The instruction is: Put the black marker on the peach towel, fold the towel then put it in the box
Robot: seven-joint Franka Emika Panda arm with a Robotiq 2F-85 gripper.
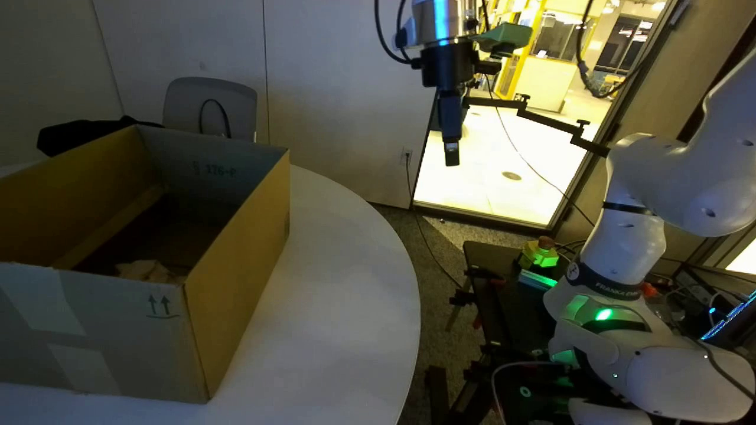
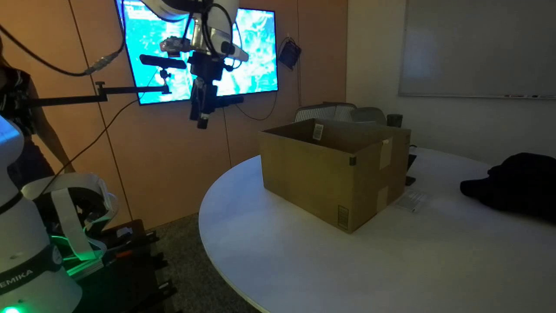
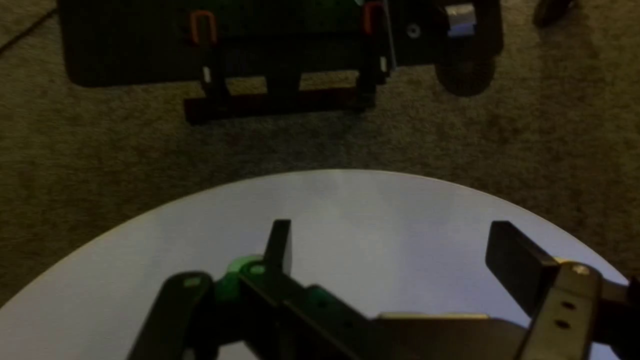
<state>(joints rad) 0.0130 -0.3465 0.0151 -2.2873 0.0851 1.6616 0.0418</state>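
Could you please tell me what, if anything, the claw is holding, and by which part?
Nothing: the claw stands open, with white tabletop showing between its fingertips.

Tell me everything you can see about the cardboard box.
The box is large, brown and rectangular, apparently cardboard, its top open. It has pale tape strips, printed arrows outside and a white label inside. It stands upright on the white table; the crumpled peach towel lies inside, partly hidden.
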